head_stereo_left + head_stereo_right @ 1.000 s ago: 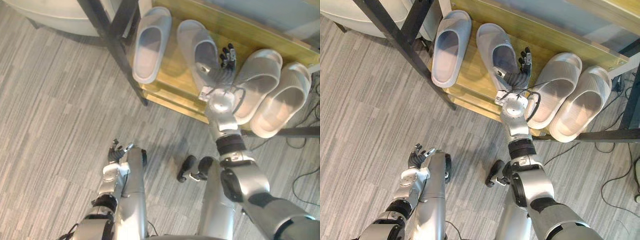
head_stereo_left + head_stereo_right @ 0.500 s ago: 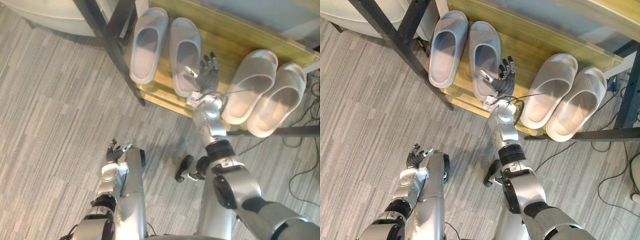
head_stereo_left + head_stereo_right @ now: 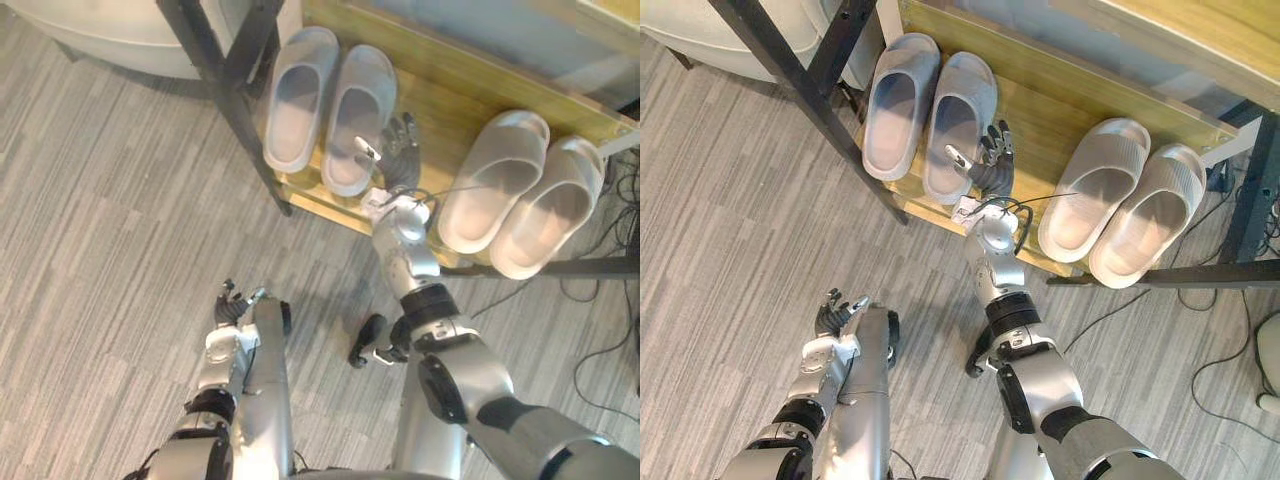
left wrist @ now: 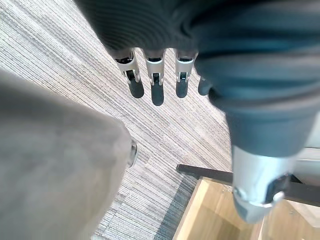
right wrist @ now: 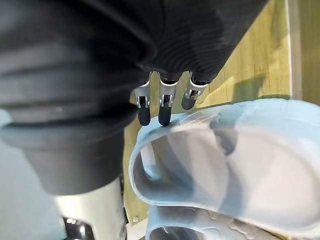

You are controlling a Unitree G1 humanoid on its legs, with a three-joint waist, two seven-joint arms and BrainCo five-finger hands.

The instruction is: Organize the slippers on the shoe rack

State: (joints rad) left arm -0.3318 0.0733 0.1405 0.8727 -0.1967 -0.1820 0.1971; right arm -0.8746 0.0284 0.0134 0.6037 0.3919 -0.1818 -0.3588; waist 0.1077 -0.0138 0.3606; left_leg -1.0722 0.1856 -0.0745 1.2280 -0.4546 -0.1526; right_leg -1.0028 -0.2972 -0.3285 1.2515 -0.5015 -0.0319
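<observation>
The grey slippers (image 3: 295,100) are set together at the left end of the shelf (image 3: 445,110), the right one's edge touched by straight fingers of the right hand (image 3: 398,152). Bare wood is left up to the beige slippers (image 3: 492,180); the left hand (image 3: 232,303) is held open over carpet (image 3: 110,230).

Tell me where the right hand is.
In the left eye view, the right hand is over the wooden shelf, fingers against the nearer blue-grey slipper, with the beige pair on its right.

Pale blue slippers (image 3: 295,100) lie paired at upper centre, beige slippers (image 3: 495,180) at upper right, on the wooden shoe rack (image 3: 448,105).
</observation>
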